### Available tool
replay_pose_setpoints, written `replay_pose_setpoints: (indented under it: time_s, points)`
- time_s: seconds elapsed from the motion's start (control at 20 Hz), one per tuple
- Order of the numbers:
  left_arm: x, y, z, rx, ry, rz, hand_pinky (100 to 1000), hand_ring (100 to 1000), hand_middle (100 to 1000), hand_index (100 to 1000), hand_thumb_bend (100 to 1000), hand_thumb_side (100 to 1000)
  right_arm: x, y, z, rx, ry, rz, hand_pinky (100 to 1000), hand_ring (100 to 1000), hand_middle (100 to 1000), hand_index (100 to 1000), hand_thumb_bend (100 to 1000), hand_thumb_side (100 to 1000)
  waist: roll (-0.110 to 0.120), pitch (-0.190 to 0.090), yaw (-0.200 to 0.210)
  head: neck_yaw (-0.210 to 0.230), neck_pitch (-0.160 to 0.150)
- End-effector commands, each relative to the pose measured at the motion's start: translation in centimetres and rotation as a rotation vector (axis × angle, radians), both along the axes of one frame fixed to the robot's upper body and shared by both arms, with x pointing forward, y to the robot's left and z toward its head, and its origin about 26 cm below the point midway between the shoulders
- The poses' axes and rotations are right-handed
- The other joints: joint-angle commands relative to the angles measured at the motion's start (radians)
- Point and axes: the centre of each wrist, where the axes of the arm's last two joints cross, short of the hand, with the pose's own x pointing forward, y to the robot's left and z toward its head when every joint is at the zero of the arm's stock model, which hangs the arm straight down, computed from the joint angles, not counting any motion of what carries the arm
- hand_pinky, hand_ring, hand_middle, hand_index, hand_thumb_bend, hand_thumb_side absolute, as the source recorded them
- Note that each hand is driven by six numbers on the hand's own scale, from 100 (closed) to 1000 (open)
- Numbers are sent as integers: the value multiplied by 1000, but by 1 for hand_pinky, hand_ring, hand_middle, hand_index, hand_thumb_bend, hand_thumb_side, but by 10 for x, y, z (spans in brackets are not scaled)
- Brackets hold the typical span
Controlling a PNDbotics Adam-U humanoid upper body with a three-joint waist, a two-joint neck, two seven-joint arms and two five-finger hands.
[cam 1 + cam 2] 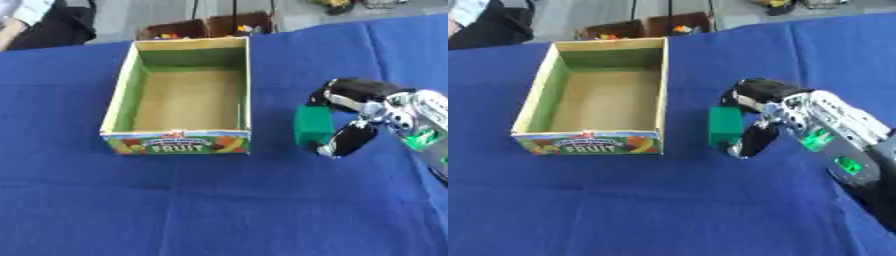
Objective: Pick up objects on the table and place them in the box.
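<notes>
An open cardboard box (118, 107) with green inner walls and a "FRUIT" label on its front stands on the blue tablecloth, left of centre; nothing shows inside it. To its right, my right hand (354, 107) comes in from the right edge and has its fingers and thumb curled round a green block (311, 126), which stands upright just right of the box's front corner. Whether the block touches the cloth I cannot tell. My left hand does not show in either view.
The blue cloth (219, 200) covers the whole table. Beyond the far edge stand two brown boxes (206, 27) holding small coloured things. A dark bag or garment (57, 25) lies at the far left.
</notes>
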Motion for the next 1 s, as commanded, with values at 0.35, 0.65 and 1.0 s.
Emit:
replay_pose_setpoints:
  time_s: [0.35, 0.65, 1.0]
  points:
    - [-3, 1, 8, 22, -25, 1, 850, 984, 974, 1000, 100, 1000, -21, 10, 71, 76, -237, 25, 667, 673, 428, 533, 199, 243, -14, -43, 7, 19, 3]
    - [-3, 1, 8, 28, -23, -4, 850, 983, 974, 1000, 100, 1000, 3, 24, 89, 108, -284, 4, 667, 671, 419, 524, 181, 247, -18, -46, 20, 10, 2]
    - [-3, -3, 12, 31, -35, -23, 851, 983, 974, 1000, 100, 1000, 41, 44, 97, 148, -309, -28, 665, 668, 410, 515, 168, 255, -23, -33, 39, -21, -14]
